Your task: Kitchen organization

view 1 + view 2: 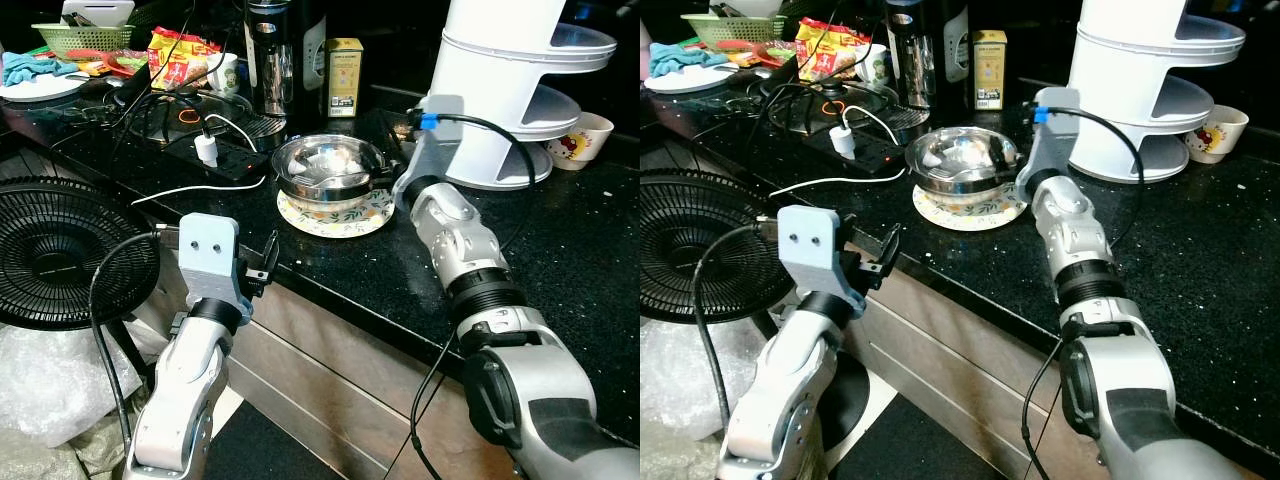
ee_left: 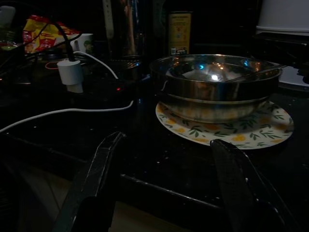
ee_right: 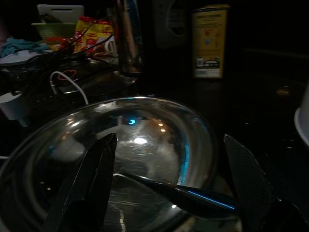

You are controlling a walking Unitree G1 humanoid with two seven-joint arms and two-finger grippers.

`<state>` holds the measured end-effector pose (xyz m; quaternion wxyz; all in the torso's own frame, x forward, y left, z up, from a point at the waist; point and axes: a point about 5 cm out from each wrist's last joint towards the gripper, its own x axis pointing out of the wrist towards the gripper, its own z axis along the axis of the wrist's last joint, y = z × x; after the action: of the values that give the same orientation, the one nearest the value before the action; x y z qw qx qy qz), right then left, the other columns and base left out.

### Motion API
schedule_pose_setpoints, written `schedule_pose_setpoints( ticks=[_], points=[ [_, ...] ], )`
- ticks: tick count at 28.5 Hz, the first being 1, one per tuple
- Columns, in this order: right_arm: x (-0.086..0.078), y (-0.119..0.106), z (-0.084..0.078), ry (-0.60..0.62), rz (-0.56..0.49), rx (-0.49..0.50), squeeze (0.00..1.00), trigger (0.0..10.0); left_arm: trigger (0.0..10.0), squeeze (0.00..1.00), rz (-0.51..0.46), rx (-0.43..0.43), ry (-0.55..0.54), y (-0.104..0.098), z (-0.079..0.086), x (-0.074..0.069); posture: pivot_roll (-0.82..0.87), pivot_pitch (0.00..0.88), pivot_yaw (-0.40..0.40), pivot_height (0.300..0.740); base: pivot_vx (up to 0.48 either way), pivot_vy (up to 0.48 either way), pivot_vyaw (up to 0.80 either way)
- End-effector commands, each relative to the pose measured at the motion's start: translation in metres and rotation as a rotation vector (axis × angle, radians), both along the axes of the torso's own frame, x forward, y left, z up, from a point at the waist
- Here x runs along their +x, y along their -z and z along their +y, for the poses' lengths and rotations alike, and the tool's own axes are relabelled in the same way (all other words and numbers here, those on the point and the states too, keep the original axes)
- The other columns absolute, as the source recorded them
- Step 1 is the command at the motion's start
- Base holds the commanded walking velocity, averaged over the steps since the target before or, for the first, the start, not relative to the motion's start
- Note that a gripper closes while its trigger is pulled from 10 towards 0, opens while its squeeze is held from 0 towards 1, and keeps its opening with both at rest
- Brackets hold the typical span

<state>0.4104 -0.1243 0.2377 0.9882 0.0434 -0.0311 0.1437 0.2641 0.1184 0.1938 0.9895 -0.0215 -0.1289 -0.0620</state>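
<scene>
Steel bowls on a patterned plate, both end effectors open near them

Eye views: stacked steel bowls [image 1: 326, 166] sit on a floral plate [image 1: 335, 215] near the black counter's [image 1: 560, 250] front edge.
Left wrist view: left end effector [image 2: 166, 181] spread wide just off that edge.
Right wrist view: right end effector [image 3: 169, 186] spread wide over the bowl, a utensil handle [image 3: 178, 193] lying inside.

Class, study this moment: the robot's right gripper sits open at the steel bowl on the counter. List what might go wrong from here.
1. The steel bowl rests on a floral plate; a nudge from the right gripper might slide both.
2. A utensil lies in the bowl between the open fingers, so the grip may slip.
3. The white cable lies beside the plate and could snag.
</scene>
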Motion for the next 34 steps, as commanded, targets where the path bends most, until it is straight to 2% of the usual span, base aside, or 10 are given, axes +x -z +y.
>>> schedule_pose_setpoints(
  ticks=[1, 7, 13, 27, 32, 33, 34],
  points=[
    [-0.001, 0.007, 0.004, -0.021, 0.032, 0.001, 0.00, 10.0, 10.0, 0.00, 0.004, 0.013, -0.007, -0.001, 0.000, 0.000, 0.09, 0.000, 0.009, 0.740, 0.000, 0.000, 0.00],
    [-0.002, 0.007, 0.008, -0.072, 0.035, 0.017, 0.00, 10.0, 10.0, 0.00, 0.004, 0.013, -0.007, -0.001, 0.000, 0.000, 0.09, 0.000, 0.009, 0.740, 0.000, 0.000, 0.00],
    [-0.008, 0.010, 0.015, -0.176, 0.020, -0.022, 0.00, 10.0, 10.0, 0.00, 0.006, 0.012, -0.005, 0.000, 0.000, 0.000, 0.08, 0.000, 0.008, 0.740, 0.000, 0.000, 0.00],
    [-0.010, 0.015, 0.009, -0.185, 0.039, -0.011, 0.00, 10.0, 10.0, 0.00, 0.007, 0.014, -0.004, 0.000, 0.000, 0.000, 0.08, 0.000, 0.009, 0.740, 0.000, 0.000, 0.00],
    [-0.011, 0.016, 0.005, -0.180, 0.035, 0.028, 0.00, 10.0, 10.0, 0.00, 0.005, 0.012, -0.006, 0.000, 0.000, 0.000, 0.09, 0.000, 0.008, 0.740, 0.000, 0.000, 0.00],
    [-0.011, 0.016, 0.003, -0.176, 0.036, 0.040, 0.00, 2.9, 10.0, 0.00, 0.005, 0.011, -0.007, 0.000, 0.000, 0.000, 0.09, 0.000, 0.008, 0.740, 0.000, 0.000, 0.00],
    [-0.011, 0.017, 0.002, -0.170, 0.039, 0.048, 0.00, 0.0, 10.0, 0.00, 0.005, 0.011, -0.007, 0.000, 0.000, 0.000, 0.09, 0.000, 0.008, 0.740, 0.000, 0.000, 0.00]
  ],
)
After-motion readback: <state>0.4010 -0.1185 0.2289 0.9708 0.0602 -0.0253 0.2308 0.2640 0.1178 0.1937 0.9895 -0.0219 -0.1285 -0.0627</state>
